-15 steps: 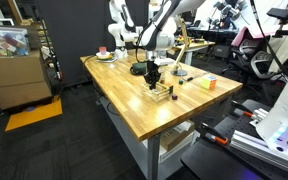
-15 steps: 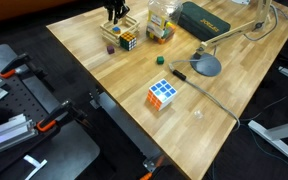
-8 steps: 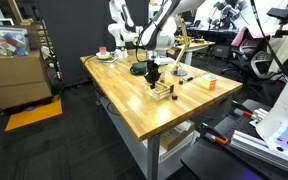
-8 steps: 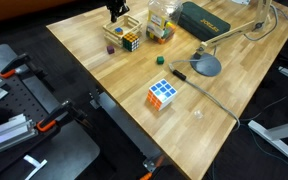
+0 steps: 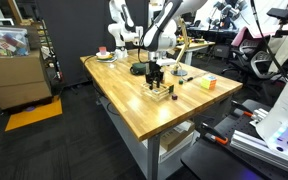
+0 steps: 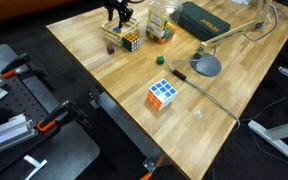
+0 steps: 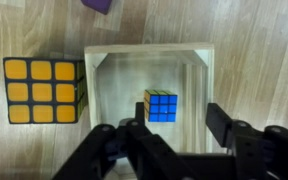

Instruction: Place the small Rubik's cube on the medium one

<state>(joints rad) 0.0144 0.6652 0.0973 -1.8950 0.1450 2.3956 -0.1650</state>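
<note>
Black pincer (image 7: 176, 132) hovers, jaws spread, empty, over small blue-faced plastic Rubik's cube (image 7: 161, 105) in open wooden box (image 7: 149, 55); likely light, rigid, slick: grip opposite flat sides.

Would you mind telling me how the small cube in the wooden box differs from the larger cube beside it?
The small cube is clearly smaller than the larger cube. The small cube sits inside the wooden box; the larger cube stands outside, beside its wall. The small cube shows a blue face to the wrist camera, the larger cube an orange-yellow one. Both are three-by-three puzzle cubes lying flat.
</note>
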